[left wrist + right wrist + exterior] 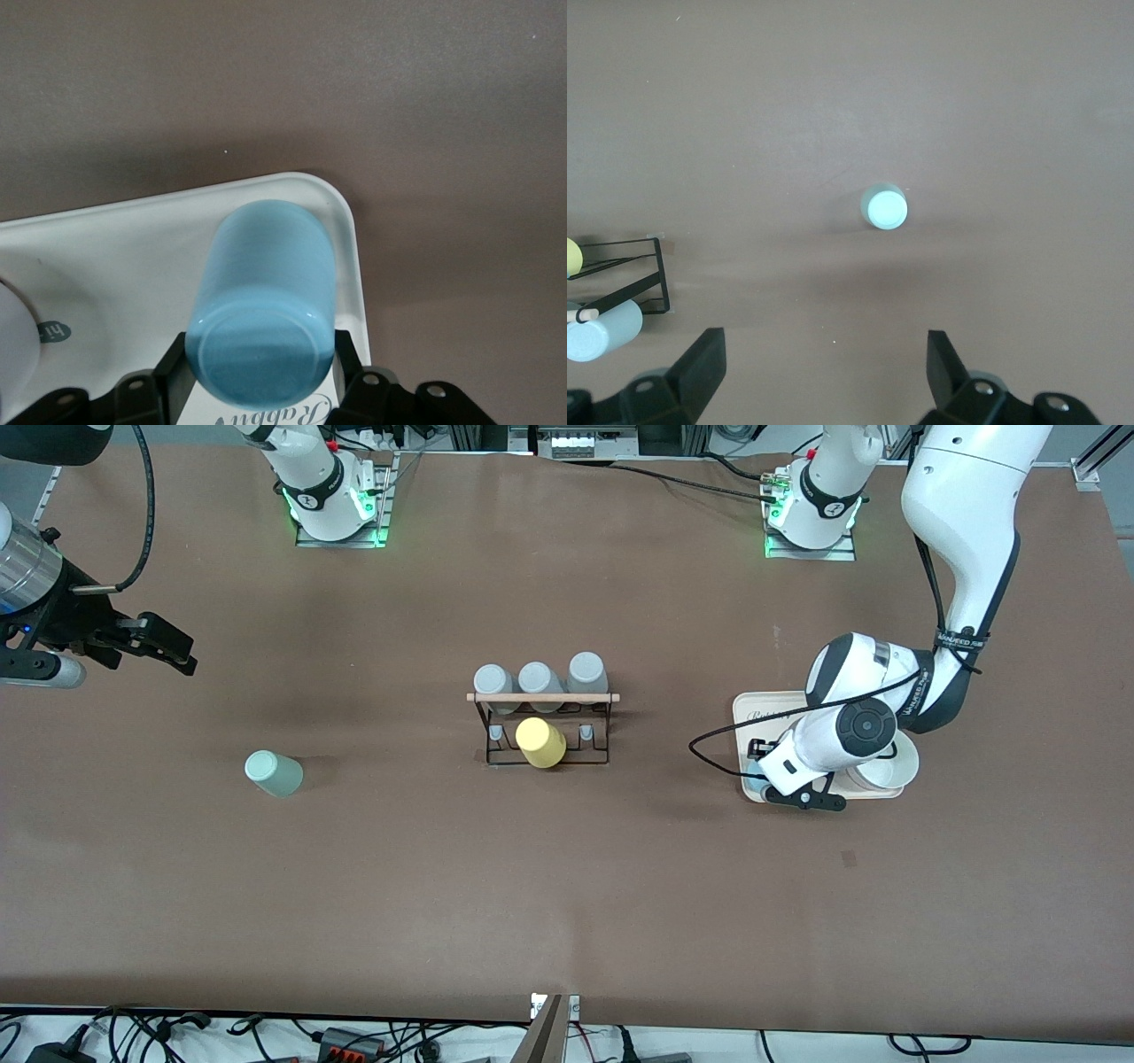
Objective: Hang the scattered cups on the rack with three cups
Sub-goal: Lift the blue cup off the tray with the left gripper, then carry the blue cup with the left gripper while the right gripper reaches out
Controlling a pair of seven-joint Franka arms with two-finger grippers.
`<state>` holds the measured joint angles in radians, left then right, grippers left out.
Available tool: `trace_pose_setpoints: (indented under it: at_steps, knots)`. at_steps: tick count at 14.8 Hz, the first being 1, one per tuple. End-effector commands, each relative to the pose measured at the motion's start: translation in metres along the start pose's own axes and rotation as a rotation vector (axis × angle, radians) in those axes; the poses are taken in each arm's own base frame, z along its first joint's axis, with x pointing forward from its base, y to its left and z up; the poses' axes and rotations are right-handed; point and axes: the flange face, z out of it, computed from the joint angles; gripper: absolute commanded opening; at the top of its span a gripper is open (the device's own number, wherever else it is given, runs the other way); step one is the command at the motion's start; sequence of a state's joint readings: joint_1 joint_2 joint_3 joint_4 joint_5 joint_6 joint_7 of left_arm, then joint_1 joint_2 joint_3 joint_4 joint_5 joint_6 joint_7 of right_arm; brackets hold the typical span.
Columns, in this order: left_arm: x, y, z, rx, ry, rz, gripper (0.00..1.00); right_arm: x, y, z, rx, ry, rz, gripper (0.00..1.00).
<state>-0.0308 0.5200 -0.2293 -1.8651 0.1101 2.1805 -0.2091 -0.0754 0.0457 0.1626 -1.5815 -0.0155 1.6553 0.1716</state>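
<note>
A: Left pincer point(802, 797) — position and state?
B: Sitting low over the tray point(742, 710) toward the left arm's end of the bench point(567, 886). Closing on the blue cup point(263, 305), fingers point(168, 367) on both sides of it. Cup standing upside down on the tray's corner in the left wrist view; barely showing in the front view, hidden under the wrist.

A: Other tray contents?
B: White bowl point(890, 772), beside the blue cup, partly covered by the arm.

A: Right pincer point(168, 646)?
B: Hanging released, fingers spread wide, over bare bench at the right arm's end. Holding nothing.

A: Green cup point(274, 773)?
B: Standing on the bench, apart from everything, nearer to the front camera than the ground under the right pincer. Showing between the spread fingers in the right wrist view, well apart from them.

A: Rack point(543, 726)?
B: Standing at mid-bench. Three grey cups point(538, 682) hanging in a row along the wooden rod point(542, 698). Yellow cup point(539, 742) sitting on the row nearer the front camera, between two bare pegs point(496, 733).
</note>
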Motion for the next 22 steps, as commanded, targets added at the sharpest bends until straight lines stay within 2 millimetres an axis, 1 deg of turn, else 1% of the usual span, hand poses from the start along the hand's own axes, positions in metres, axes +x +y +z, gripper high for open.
trace_pose_setpoints:
  at_steps: [1, 2, 3, 5, 6, 7, 8, 9, 10, 11, 12, 13, 14, 15, 16, 17, 18, 19, 20, 21, 22]
  knots:
    - [0.004, -0.001, -0.015, 0.015, 0.022, 0.003, 0.02, -0.002, 0.0, -0.011, 0.005, 0.011, 0.007, 1.0]
    - [0.007, 0.003, -0.029, 0.023, 0.004, 0.006, 0.01, -0.001, 0.0, -0.013, 0.004, 0.014, 0.008, 1.0]
    - [0.008, 0.007, -0.052, 0.032, -0.03, 0.002, 0.01, -0.001, 0.001, -0.012, 0.004, 0.013, 0.011, 1.0]
    - [0.005, 0.024, -0.114, 0.035, -0.055, 0.009, 0.01, 0.0, 0.001, -0.015, 0.005, 0.02, 0.004, 1.0]
    - [0.002, 0.027, -0.153, 0.037, -0.073, -0.001, 0.01, 0.0, 0.001, -0.016, 0.004, 0.022, 0.002, 1.0]
    - [-0.002, 0.033, -0.186, 0.038, -0.087, 0.002, 0.01, 0.001, -0.001, -0.014, 0.004, 0.021, -0.001, 1.0]
    - [-0.009, 0.034, -0.215, 0.039, -0.108, 0.009, 0.01, 0.001, -0.001, -0.012, 0.003, 0.015, 0.005, 1.0]
    - [-0.018, 0.039, -0.235, 0.03, -0.132, 0.02, 0.01, 0.001, -0.003, -0.012, 0.004, 0.015, 0.004, 1.0]
    - [-0.028, 0.049, -0.252, -0.011, -0.156, 0.03, 0.01, 0.001, -0.005, -0.012, 0.004, 0.016, -0.001, 1.0]
    - [-0.041, 0.057, -0.274, -0.055, -0.17, 0.027, 0.01, 0.001, -0.007, -0.012, 0.002, 0.02, -0.004, 1.0]
    - [-0.054, 0.066, -0.291, -0.103, -0.166, 0.033, 0.01, 0.002, -0.009, -0.009, -0.009, 0.019, -0.01, 1.0]
    - [-0.058, 0.074, -0.295, -0.137, -0.17, 0.055, 0.01, 0.007, -0.015, 0.005, -0.033, -0.002, -0.026, 1.0]
    - [-0.057, 0.087, -0.292, -0.161, -0.172, 0.059, 0.01, 0.008, -0.018, 0.01, -0.052, -0.012, -0.036, 1.0]
    - [-0.052, 0.111, -0.275, -0.178, -0.182, 0.086, 0.01, 0.007, -0.019, 0.009, -0.055, -0.01, -0.038, 1.0]
    - [-0.04, 0.131, -0.261, -0.201, -0.146, 0.102, 0.01, 0.006, -0.019, 0.007, -0.056, -0.009, -0.04, 1.0]
    - [-0.023, 0.147, -0.242, -0.226, -0.104, 0.098, 0.01, 0.006, -0.02, 0.007, -0.055, -0.007, -0.041, 1.0]
    - [-0.019, 0.172, -0.227, -0.236, -0.088, 0.106, 0.01, 0.006, -0.019, 0.007, -0.054, -0.007, -0.037, 1.0]
    - [-0.019, 0.198, -0.211, -0.238, -0.096, 0.103, 0.01, 0.007, -0.015, 0.006, -0.053, -0.006, -0.032, 1.0]
    - [-0.018, 0.215, -0.203, -0.241, -0.084, 0.083, 0.01, 0.008, -0.014, 0.005, -0.044, -0.002, -0.024, 1.0]
    - [-0.013, 0.219, -0.202, -0.257, -0.053, 0.064, 0.01, 0.011, -0.012, 0.01, -0.049, -0.003, -0.032, 1.0]
    - [-0.007, 0.216, -0.2, -0.271, -0.036, 0.06, 0.01, 0.014, -0.009, 0.018, -0.056, -0.015, -0.033, 1.0]
